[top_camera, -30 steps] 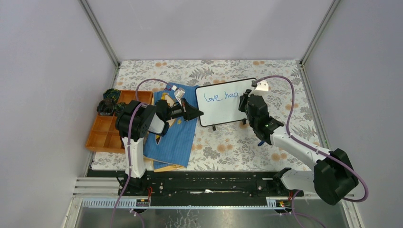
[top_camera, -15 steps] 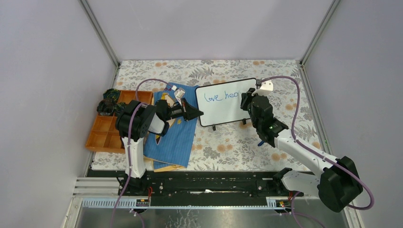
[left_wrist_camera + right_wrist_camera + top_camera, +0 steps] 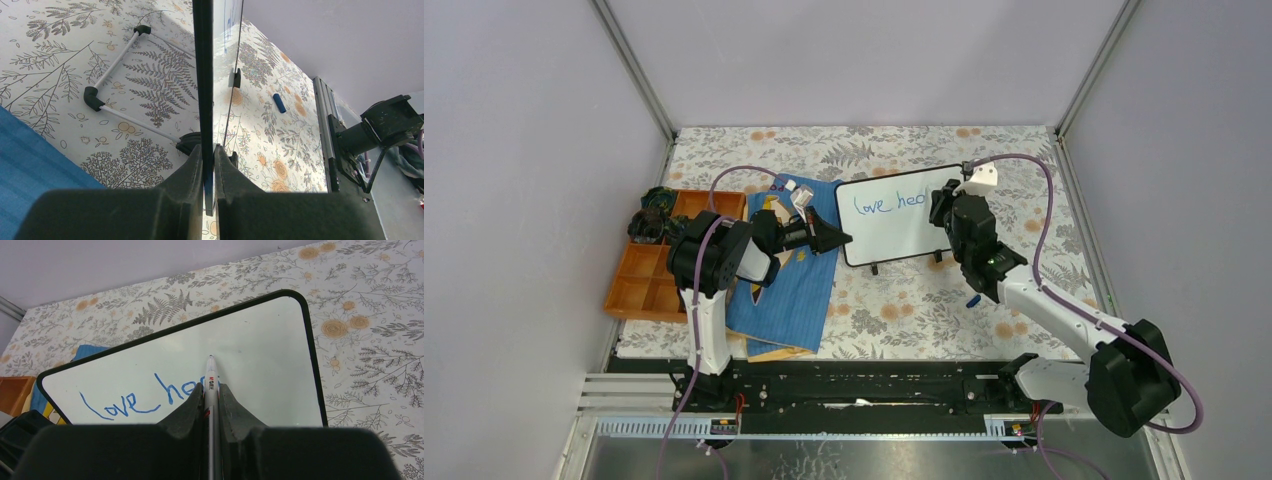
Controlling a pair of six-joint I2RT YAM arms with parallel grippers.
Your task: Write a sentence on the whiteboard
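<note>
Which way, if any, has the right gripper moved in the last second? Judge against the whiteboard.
Yes: the right gripper has crept toward the whiteboard's far right corner; the whiteboard has not moved.

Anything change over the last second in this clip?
The right tool, shut on the pen, crept slightly toward the far right along the whiteboard, its elbow shifting a little. The pen tip sits just past "hea" in the sentence. Nothing taken or released. The left tool stays clamped on the board's left edge; whiteboard and blue towel unmoved.

Bright, even, diffuse light casts only faint shadows; in both wrist views the near jaws blur, while the surface [image 3: 360, 315] is sharp.
</note>
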